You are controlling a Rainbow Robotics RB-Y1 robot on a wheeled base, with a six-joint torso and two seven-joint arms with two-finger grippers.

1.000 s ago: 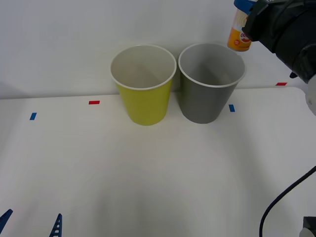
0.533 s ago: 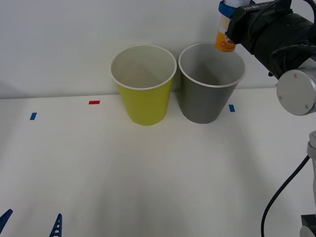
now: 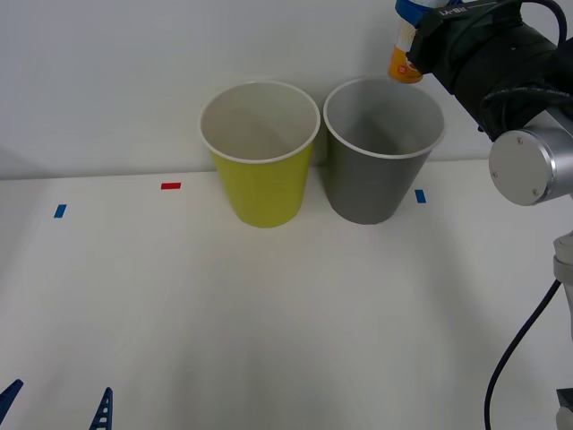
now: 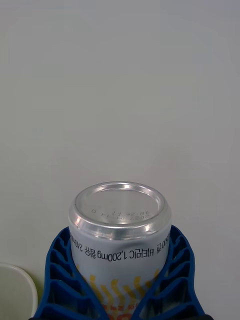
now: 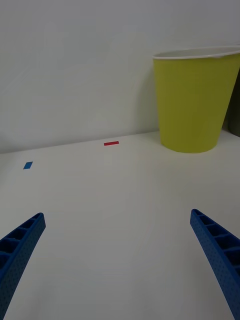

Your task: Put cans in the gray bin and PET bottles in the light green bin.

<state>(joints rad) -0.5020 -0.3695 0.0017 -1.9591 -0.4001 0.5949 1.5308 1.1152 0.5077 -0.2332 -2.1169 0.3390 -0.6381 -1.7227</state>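
Behind gray bin [image 3: 383, 148] rim, R gripper [image 3: 408, 40] grips can [image 3: 403, 64].

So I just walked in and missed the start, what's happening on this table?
The robot is sorting. Its right gripper holds the can up high, just above the far right rim of the gray bin, the blue fingers clamped around the can's sides. The can has not been let go yet. The light green bin stands right beside the gray one. The left gripper waits open, low over the near part of the table.
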